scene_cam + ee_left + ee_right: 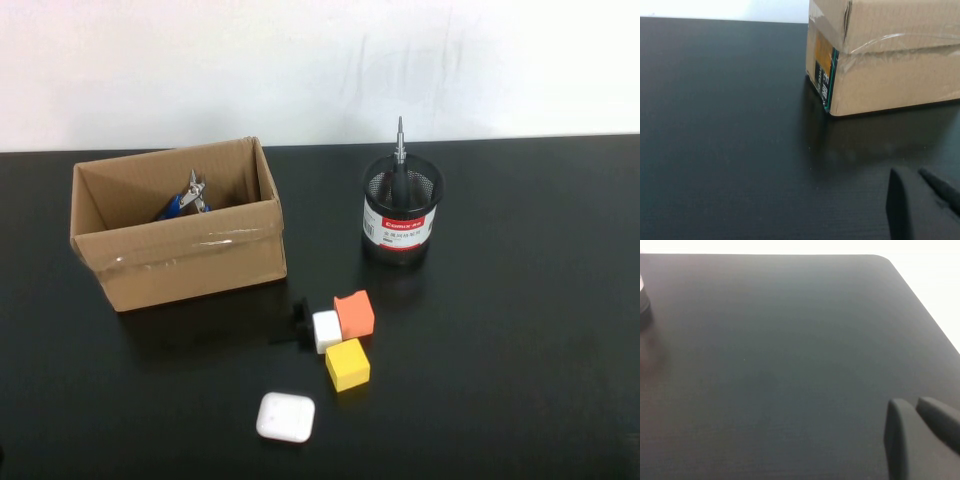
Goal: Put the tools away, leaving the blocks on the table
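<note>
Both arms are sitting parked, out of the high view. The left gripper (915,172) is hovering well above the table (520,400), well back from the box (180,255), its claw drawn together on nothing. The right gripper (912,401) is hanging well away from the box, near the table's far right edge, its claw likewise together and empty.

The pliers (185,200) are lying inside the box, against its back wall. The screwdriver (399,165) is standing tip-up in the mesh cup (401,215), which is sitting right of the box. The scissors are not showing in any view; they may be lying low in the box behind its front wall, but that cannot be told.

The orange block (354,314), white block (327,331) and yellow block (347,364) are sitting huddled together in front of the box's right corner, touching or nearly so. A small black thing (299,320), too small to identify, is lying against the white block on the box side, and a white case (285,417) is resting further forward.

The job is looking finished or nearly so. The next move is probably calling for no grasp at all: only for leaving the blocks alone, and, should the black thing prove a tool, picking it clear without nudging the white block.
</note>
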